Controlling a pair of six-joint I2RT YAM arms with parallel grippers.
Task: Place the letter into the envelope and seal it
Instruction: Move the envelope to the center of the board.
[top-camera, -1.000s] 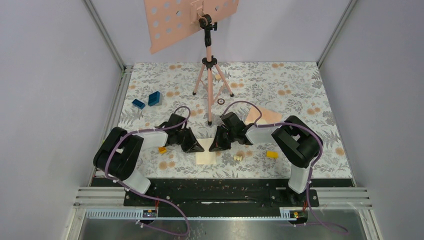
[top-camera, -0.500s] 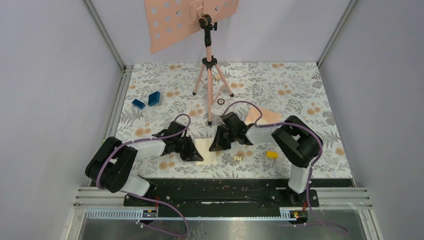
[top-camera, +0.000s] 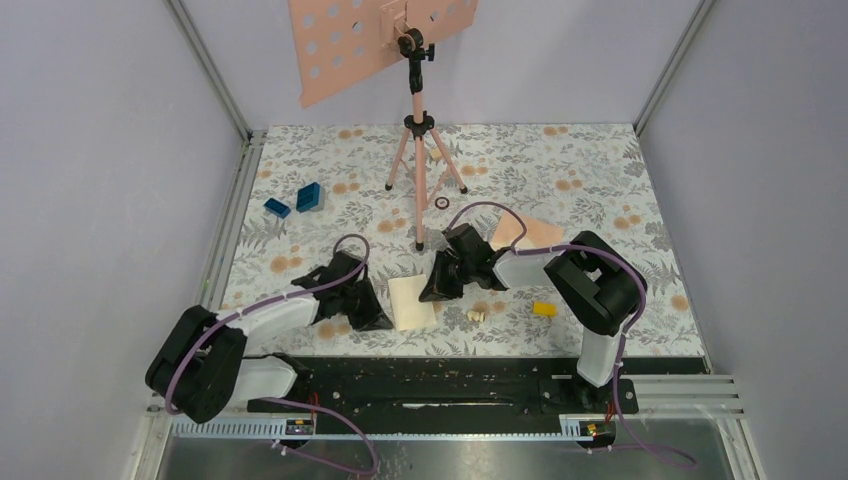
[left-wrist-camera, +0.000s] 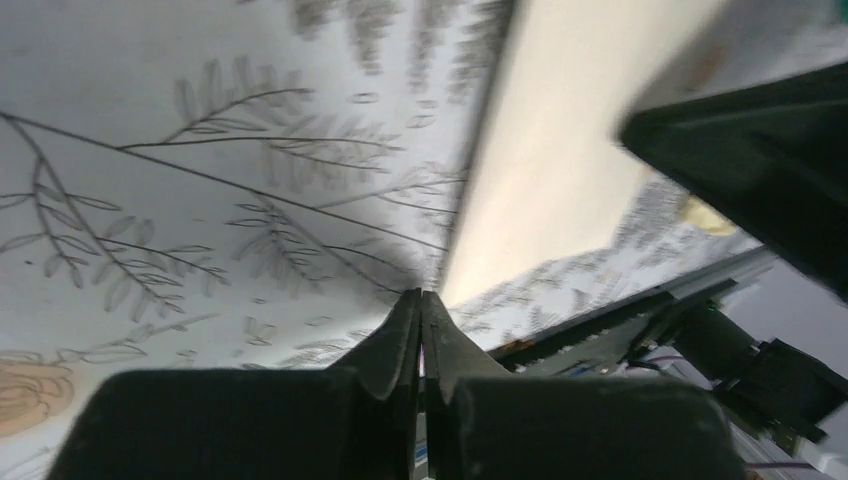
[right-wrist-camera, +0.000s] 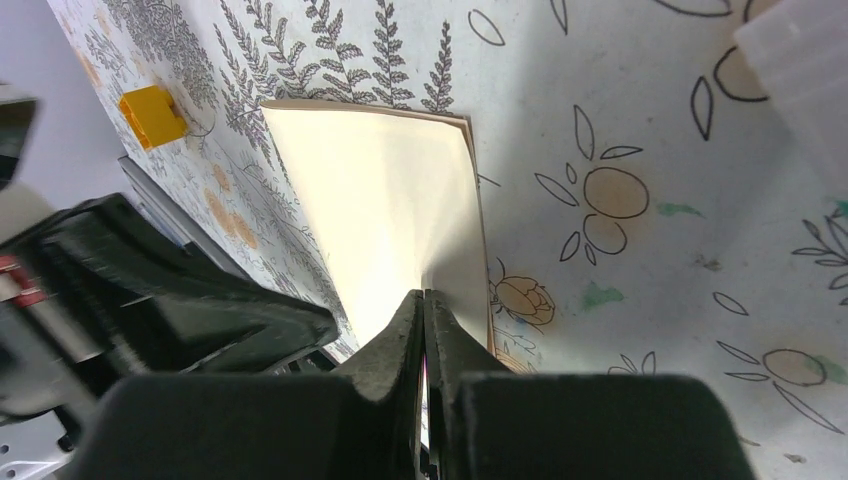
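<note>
Two blue blocks (top-camera: 308, 196) sit well off to the far left of the letter (top-camera: 411, 302) on the floral table (top-camera: 560, 160), playing no part in the job. At the letter's left edge, by its near corner, the left gripper (left-wrist-camera: 421, 300) is down low against the table with its fingers pressed together to a sliver; the wrist view does not show whether any paper is caught between them. The letter lies cream back up between the two grippers. On its right side the right gripper (right-wrist-camera: 423, 298) has its closed fingertips resting on top of the sheet, in from its edge, and the paper lies flat under them, apparently so it is held in place. Farther right and beyond the letter, partly hidden behind the right arm, the peach envelope (top-camera: 528, 232) lies on the table well apart from the sheet, so insertion looks not yet begun. A yellow block (top-camera: 544, 309) sits to the letter's right.
</note>
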